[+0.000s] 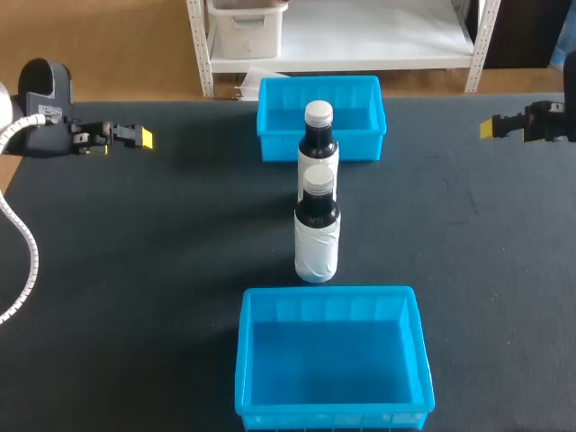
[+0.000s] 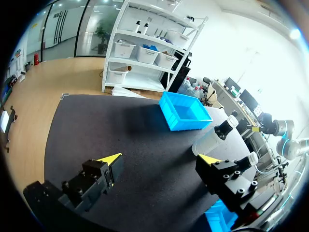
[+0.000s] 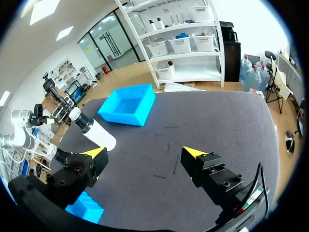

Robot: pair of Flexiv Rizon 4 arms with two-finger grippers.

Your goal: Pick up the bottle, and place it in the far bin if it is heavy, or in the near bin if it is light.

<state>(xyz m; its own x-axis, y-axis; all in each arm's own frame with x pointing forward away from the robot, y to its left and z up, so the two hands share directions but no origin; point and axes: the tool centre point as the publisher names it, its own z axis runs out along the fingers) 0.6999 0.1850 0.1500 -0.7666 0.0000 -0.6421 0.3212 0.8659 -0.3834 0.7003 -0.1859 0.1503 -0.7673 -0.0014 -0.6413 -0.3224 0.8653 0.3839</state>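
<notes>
Two dark bottles with white caps and white labels stand upright in a line at the table's middle. The far bottle (image 1: 318, 139) is just in front of the far blue bin (image 1: 279, 148). The near bottle (image 1: 317, 243) is just behind the near blue bin (image 1: 328, 293). My left gripper (image 1: 142, 138) hovers open at the far left, well away from both bottles. My right gripper (image 1: 490, 128) hovers open at the far right. In the left wrist view the gripper (image 2: 161, 159) is empty, with a bottle (image 2: 215, 137) ahead of it. The right wrist's gripper (image 3: 145, 152) is empty too, a bottle (image 3: 94, 130) standing beyond it.
Both bins hold nothing. The far bin (image 2: 188, 123) (image 3: 120, 118) sits at the table's back edge, the near bin (image 2: 219, 217) (image 3: 84, 205) at its front edge. Dark bare tabletop stretches on both sides of the bottles.
</notes>
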